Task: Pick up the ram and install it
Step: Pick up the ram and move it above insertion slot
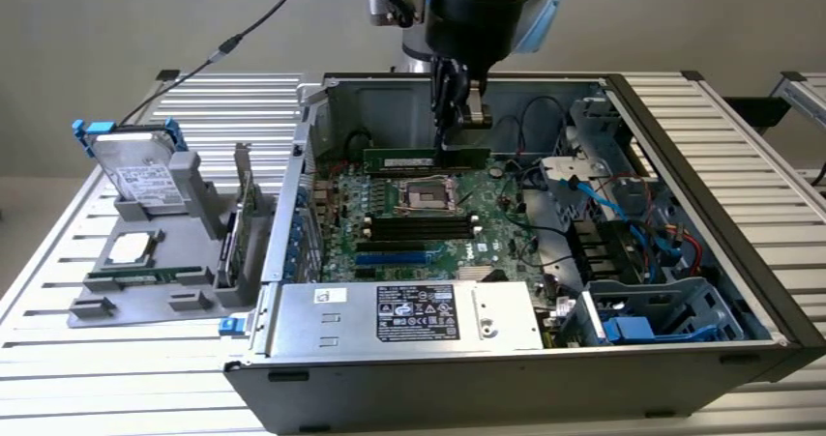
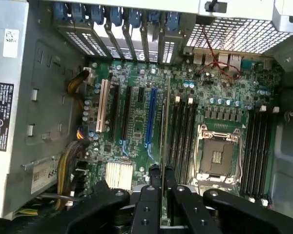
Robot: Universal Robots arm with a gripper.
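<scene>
Hand [image 1: 461, 138] clenched on ram [image 1: 408, 158], gripped just off the middle, above slots [image 1: 410, 226]. Risk: off-centre hold lets it tilt and seat crooked.

exterior: raised, angled down, whole case [image 1: 516, 378] | wrist: close above | shared: motherboard [image 1: 497, 199]

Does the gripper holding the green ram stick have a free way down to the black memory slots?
Probably yes: the gripper, shut on the long green ram stick, hangs inside the open case; nothing covers the black memory slots.
</scene>
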